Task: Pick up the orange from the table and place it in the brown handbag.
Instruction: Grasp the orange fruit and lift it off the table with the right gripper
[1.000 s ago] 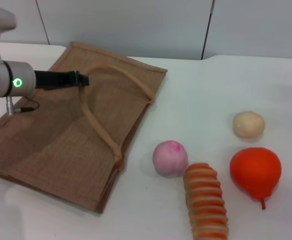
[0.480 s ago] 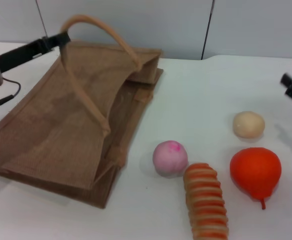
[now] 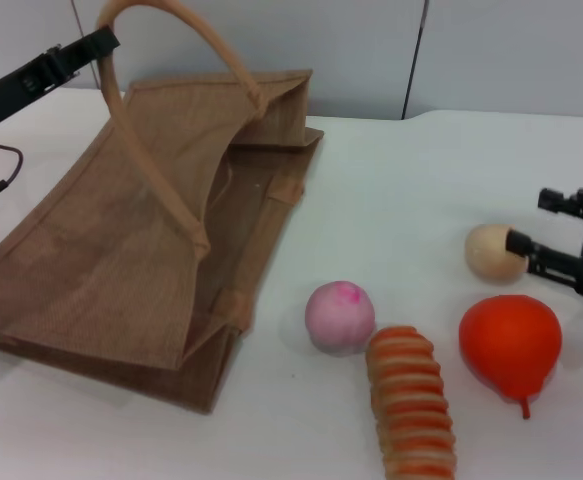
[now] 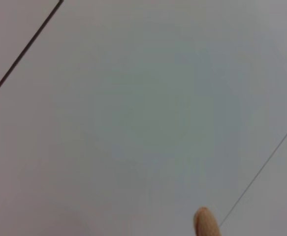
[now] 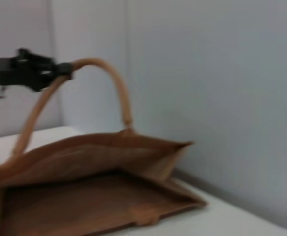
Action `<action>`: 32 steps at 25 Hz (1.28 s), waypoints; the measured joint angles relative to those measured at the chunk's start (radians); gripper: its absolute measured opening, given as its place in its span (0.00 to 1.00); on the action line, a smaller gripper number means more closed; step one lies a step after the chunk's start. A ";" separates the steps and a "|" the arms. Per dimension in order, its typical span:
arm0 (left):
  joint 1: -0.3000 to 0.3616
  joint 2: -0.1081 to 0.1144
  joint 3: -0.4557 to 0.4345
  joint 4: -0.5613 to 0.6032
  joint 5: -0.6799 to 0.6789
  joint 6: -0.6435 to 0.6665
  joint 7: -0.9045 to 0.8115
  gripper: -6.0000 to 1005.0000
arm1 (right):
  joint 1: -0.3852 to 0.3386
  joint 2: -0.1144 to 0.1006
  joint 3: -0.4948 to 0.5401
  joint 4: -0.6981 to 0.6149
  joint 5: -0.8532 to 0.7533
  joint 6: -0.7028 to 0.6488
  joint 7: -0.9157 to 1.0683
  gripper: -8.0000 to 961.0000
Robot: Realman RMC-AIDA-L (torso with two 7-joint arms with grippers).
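The orange (image 3: 509, 342), glossy orange-red with a small stem tip, lies on the white table at the front right. The brown handbag (image 3: 121, 260) lies at the left with its mouth gaping toward the fruits. My left gripper (image 3: 101, 43) is shut on one loop handle (image 3: 186, 30) and holds it high above the bag; it also shows in the right wrist view (image 5: 59, 70). My right gripper (image 3: 531, 221) is open, low over the table at the right edge, just behind the orange and beside the pale beige ball (image 3: 493, 250).
A pink ball (image 3: 339, 316) and an orange-and-cream ribbed roll (image 3: 411, 405) lie between the bag and the orange. The bag's second handle (image 3: 186, 215) lies flat on its side. A grey panelled wall (image 3: 371, 50) stands behind the table.
My left gripper has raised the handle up and back, opening the bag's mouth wider. My right gripper has come in from the right edge, down toward the beige ball and the orange.
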 joint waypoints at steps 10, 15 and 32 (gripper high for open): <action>0.000 0.000 -0.001 -0.001 -0.013 -0.036 0.004 0.13 | -0.014 0.000 -0.168 -0.096 -0.064 -0.045 0.131 0.77; 0.000 0.000 -0.002 -0.002 -0.015 -0.040 0.005 0.13 | -0.006 -0.001 -0.170 -0.105 -0.128 -0.045 0.146 0.77; -0.003 0.002 -0.013 -0.024 -0.028 -0.041 0.008 0.13 | 0.018 0.001 -0.181 -0.106 -0.205 -0.037 0.155 0.75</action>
